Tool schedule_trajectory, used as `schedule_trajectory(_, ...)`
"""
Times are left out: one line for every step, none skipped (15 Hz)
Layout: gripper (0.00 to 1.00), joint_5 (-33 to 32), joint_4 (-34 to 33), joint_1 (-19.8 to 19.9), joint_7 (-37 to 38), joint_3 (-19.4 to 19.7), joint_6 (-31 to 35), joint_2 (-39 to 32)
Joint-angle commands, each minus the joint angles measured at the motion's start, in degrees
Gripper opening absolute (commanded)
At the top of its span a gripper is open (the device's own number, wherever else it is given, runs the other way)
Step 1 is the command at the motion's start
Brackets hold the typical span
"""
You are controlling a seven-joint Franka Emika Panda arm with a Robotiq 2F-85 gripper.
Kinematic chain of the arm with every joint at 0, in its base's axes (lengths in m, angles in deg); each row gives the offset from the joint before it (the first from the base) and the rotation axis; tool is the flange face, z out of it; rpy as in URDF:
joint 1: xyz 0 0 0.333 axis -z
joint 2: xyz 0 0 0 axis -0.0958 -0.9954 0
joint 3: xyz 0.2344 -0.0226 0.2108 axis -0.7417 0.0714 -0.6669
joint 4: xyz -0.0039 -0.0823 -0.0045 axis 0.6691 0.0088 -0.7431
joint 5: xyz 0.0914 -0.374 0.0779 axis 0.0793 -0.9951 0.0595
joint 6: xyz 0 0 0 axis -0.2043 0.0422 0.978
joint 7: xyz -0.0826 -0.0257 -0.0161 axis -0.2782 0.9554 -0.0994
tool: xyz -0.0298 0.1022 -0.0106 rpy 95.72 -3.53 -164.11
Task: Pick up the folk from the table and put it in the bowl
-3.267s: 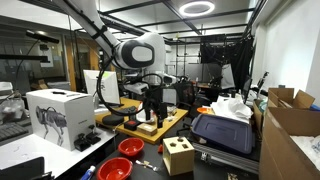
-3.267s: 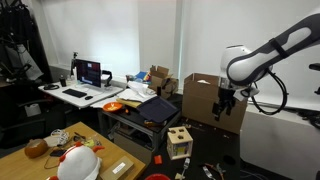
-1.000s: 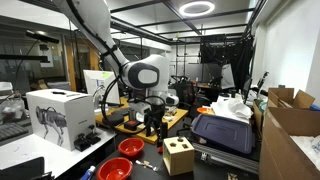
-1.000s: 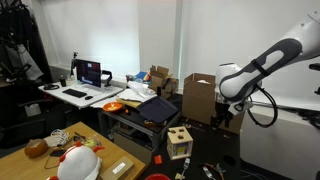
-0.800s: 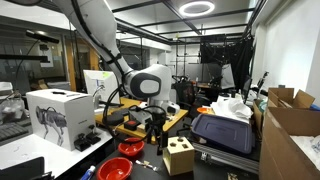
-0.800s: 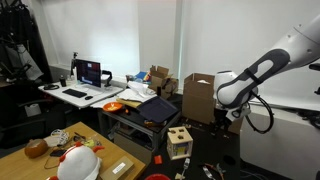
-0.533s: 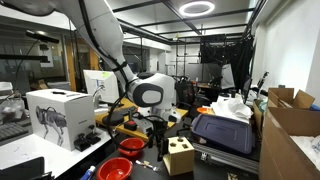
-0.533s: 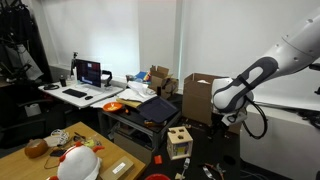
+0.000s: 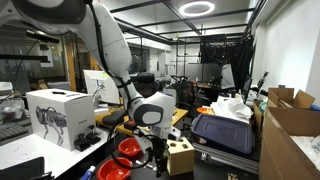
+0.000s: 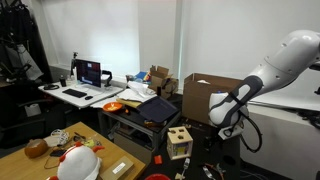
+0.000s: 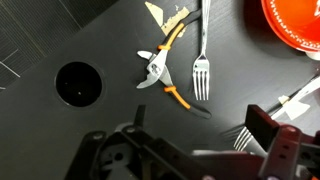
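Wrist view: where was the fork (image 11: pixel 202 55)?
— Flat on the dark counter (image 11: pixel 100 35), just beside the orange-handled pliers (image 11: pixel 160 68), untouched; the red bowl (image 11: pixel 295 25) lay beyond it from the pliers. The tool (image 11: pixel 195 158) hung above, jaws apart, and could have caught the pliers too.
— And an exterior view?
— The arm (image 9: pixel 150 112) hid the pliers' spot; a thin fork might have slipped unseen.

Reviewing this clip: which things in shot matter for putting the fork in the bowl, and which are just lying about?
Part of the job:
- fork
- red bowl

Just lying about:
- orange-handled pliers, beside the fork
- wooden box with cut-out holes
- white box
- computer monitor
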Motion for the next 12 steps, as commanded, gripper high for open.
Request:
schedule_trajectory(1.0, 2.0, -1.2, 1.8, -1.3, -2.2, 0.5, -3.5)
schedule_trajectory(1.0, 2.1, -1.1, 1.9, -1.1, -2.4, 0.4, -4.3)
schedule_trajectory(1.0, 2.5, -0.8, 2.1, -1.2, -3.1, 0.4, -5.1)
schedule_trajectory(1.0, 2.9, -0.8, 2.4, -1.5, -3.6, 0.5, -6.0)
schedule_trajectory(1.0, 3.2, -0.9, 2.6, -1.6, -4.1, 0.6, -6.9)
schedule_trajectory(1.0, 3.4, -1.0, 2.7, -1.6, -4.4, 0.7, -7.7)
schedule_trajectory(1.0, 3.7, -1.1, 2.8, -1.6, -4.8, 0.6, -8.2)
schedule_trajectory(1.0, 3.9, -1.1, 2.8, -1.5, -5.0, 0.6, -8.7)
schedule_trajectory(1.0, 4.1, -1.0, 2.9, -1.6, -5.3, 0.5, -9.0)
schedule_trajectory(1.0, 4.3, -1.0, 3.1, -1.7, -5.7, 0.4, -9.3)
schedule_trajectory(1.0, 4.5, -1.0, 3.4, -1.9, -6.1, 0.2, -9.6)
schedule_trajectory(1.0, 4.6, -1.0, 3.6, -2.2, -6.4, 0.2, -10.0)
